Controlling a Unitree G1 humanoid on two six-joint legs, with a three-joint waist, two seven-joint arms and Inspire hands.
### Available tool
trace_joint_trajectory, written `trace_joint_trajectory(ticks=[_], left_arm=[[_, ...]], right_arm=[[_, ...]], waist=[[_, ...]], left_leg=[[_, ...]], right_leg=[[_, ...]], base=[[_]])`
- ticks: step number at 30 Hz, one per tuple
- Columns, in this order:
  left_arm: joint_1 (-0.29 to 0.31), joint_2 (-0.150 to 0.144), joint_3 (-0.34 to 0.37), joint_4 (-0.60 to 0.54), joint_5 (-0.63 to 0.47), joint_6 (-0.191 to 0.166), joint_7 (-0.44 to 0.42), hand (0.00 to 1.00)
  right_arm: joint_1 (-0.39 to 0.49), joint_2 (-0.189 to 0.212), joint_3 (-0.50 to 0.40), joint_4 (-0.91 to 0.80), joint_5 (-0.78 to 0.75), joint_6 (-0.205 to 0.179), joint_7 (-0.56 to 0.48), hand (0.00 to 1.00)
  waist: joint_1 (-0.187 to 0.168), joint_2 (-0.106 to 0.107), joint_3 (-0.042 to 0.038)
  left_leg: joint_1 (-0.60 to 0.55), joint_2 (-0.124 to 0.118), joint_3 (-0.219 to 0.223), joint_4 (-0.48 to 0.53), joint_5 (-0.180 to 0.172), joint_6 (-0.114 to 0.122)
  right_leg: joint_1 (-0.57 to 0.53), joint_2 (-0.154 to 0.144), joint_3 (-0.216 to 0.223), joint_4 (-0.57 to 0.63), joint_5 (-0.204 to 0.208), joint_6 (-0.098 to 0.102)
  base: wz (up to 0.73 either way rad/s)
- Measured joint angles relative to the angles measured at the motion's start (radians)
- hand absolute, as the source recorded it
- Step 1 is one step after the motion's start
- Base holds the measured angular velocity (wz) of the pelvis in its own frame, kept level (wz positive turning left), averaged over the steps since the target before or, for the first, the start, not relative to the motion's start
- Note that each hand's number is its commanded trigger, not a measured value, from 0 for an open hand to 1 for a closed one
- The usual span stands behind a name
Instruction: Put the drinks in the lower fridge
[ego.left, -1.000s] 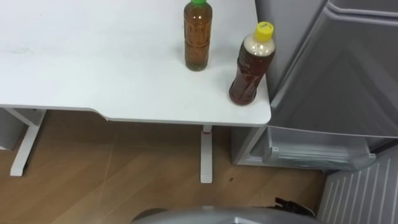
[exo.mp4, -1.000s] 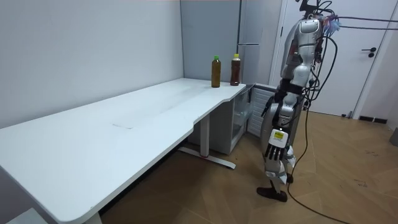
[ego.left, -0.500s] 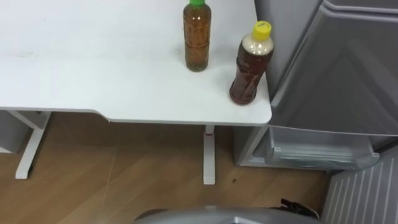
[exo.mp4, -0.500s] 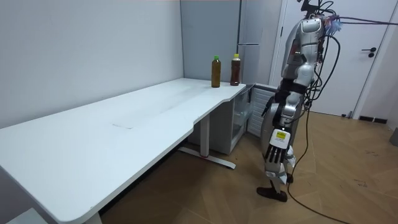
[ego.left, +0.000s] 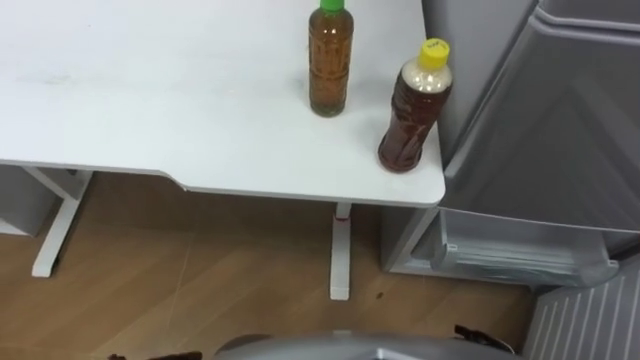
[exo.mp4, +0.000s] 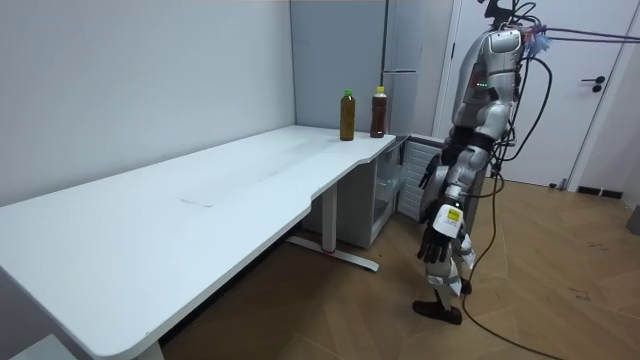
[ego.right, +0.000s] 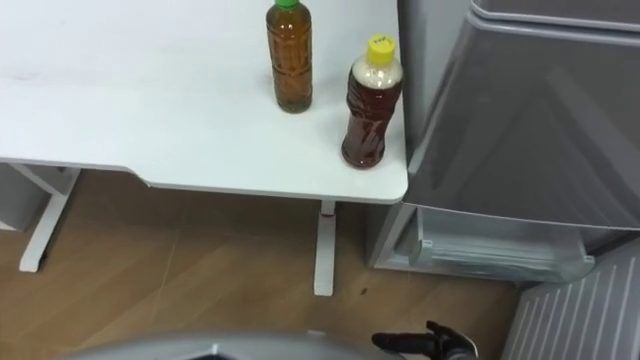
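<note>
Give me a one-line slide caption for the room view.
Robot stands by the white desk; two bottles stand upright at its far corner, beside the fridge.

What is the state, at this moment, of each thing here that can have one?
Green-capped bottle: upright on the white table, capped, untouched.
Yellow-capped bottle: upright near the table's corner, capped, untouched.
Lower fridge compartment: open.
Upper fridge door: shut.
Left hand: hanging at the robot's side, fingers relaxed, empty.
Right hand: low, away from the bottles.
</note>
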Motion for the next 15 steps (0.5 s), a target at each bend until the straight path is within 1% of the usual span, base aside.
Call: trace_joint_trajectory(ticks=[1, 2, 3, 4, 5, 6, 7, 9, 10, 12, 13, 14, 15], left_arm=[[-0.002, 0.000, 0.001, -0.021, -0.010, -0.018, 0.019, 0.00], [-0.002, 0.000, 0.002, -0.033, -0.018, -0.026, 0.029, 0.00], [-0.001, 0.000, 0.004, -0.059, -0.018, -0.038, 0.052, 0.00], [0.000, 0.000, 0.007, -0.083, -0.018, -0.048, 0.078, 0.00], [0.000, 0.000, 0.007, -0.097, -0.019, -0.054, 0.090, 0.00], [0.005, -0.001, 0.006, -0.134, -0.018, -0.065, 0.111, 0.00], [0.006, -0.001, 0.005, -0.164, -0.018, -0.083, 0.130, 0.00], [0.006, -0.002, 0.002, -0.213, -0.018, -0.105, 0.156, 0.00], [0.006, -0.001, -0.002, -0.244, -0.018, -0.117, 0.169, 0.00], [0.005, -0.002, -0.005, -0.281, -0.019, -0.132, 0.178, 0.00], [0.006, -0.003, -0.010, -0.316, -0.017, -0.132, 0.190, 0.00], [0.007, -0.003, -0.016, -0.337, -0.017, -0.132, 0.198, 0.00], [0.012, -0.004, -0.030, -0.386, -0.017, -0.134, 0.218, 0.00]], right_arm=[[0.004, -0.001, 0.000, -0.001, 0.000, -0.004, 0.000, 0.00], [0.008, -0.001, 0.000, -0.002, -0.002, -0.007, 0.000, 0.00], [0.012, 0.000, 0.000, -0.005, -0.007, -0.014, 0.000, 0.00], [0.017, 0.001, 0.000, -0.006, -0.012, -0.021, 0.000, 0.00], [0.017, 0.001, 0.000, -0.007, -0.012, -0.024, 0.000, 0.00], [0.019, 0.001, 0.001, -0.006, -0.012, -0.031, 0.000, 0.00], [0.019, 0.001, 0.001, -0.005, -0.015, -0.035, 0.000, 0.00], [0.019, 0.002, 0.001, -0.005, -0.029, -0.043, 0.000, 0.00], [0.018, 0.002, 0.001, -0.006, -0.043, -0.045, 0.001, 0.00], [0.018, 0.002, 0.001, -0.007, -0.051, -0.051, 0.001, 0.00], [0.019, 0.003, 0.001, -0.007, -0.051, -0.053, 0.001, 0.00], [0.019, 0.003, 0.002, -0.007, -0.049, -0.053, 0.001, 0.00], [0.019, 0.004, 0.003, -0.007, -0.046, -0.053, 0.001, 0.00]], waist=[[0.010, 0.000, -0.0005], [0.013, -0.001, -0.0012], [0.015, 0.003, -0.0047], [0.015, -0.003, -0.0045], [0.016, -0.005, -0.0057], [0.015, -0.009, -0.0071], [0.015, -0.012, -0.0082], [0.015, -0.014, -0.0087], [0.016, -0.019, -0.0075], [0.016, -0.022, -0.0079], [0.017, -0.022, -0.0091], [0.016, -0.025, -0.0084], [0.017, -0.030, -0.0051]], left_leg=[[0.002, 0.000, 0.001, -0.003, 0.000, 0.000], [0.003, 0.000, 0.000, -0.005, 0.001, 0.000], [0.006, 0.000, -0.001, -0.008, 0.002, -0.001], [0.008, -0.002, -0.004, -0.013, 0.004, -0.001], [0.009, -0.003, -0.005, -0.014, 0.005, -0.001], [0.009, -0.004, -0.006, -0.015, 0.006, 0.000], [0.009, -0.005, -0.010, -0.014, 0.006, 0.000], [0.009, -0.006, -0.012, -0.013, 0.006, 0.000], [0.010, -0.006, -0.012, -0.013, 0.006, 0.000], [0.009, -0.006, -0.013, -0.013, 0.006, 0.000], [0.007, -0.006, -0.013, -0.014, 0.006, 0.000], [0.006, -0.006, -0.014, -0.014, 0.006, 0.000], [0.005, -0.006, -0.014, -0.014, 0.006, 0.000]], right_leg=[[0.000, 0.000, 0.000, 0.000, 0.000, 0.000], [0.000, 0.000, 0.000, 0.000, 0.000, 0.000], [0.002, 0.000, 0.000, 0.000, 0.000, 0.000], [0.003, -0.001, -0.002, -0.001, 0.000, 0.000], [0.004, -0.001, -0.003, -0.001, 0.000, 0.000], [0.004, -0.002, -0.005, 0.000, 0.000, 0.000], [0.005, -0.003, -0.010, 0.000, 0.000, 0.000], [0.004, -0.004, -0.019, 0.000, 0.000, 0.000], [0.004, -0.005, -0.018, 0.000, 0.000, 0.000], [0.005, -0.005, -0.018, 0.000, 0.000, 0.000], [0.005, -0.004, -0.016, 0.000, 0.000, 0.000], [0.004, -0.004, -0.016, 0.000, 0.000, 0.000], [0.004, -0.004, -0.018, -0.001, 0.000, 0.000]], base=[[0.00], [0.00], [0.04], [0.06], [0.07], [0.08], [0.07], [0.04], [0.00], [0.00], [0.00], [0.00], [0.00]])
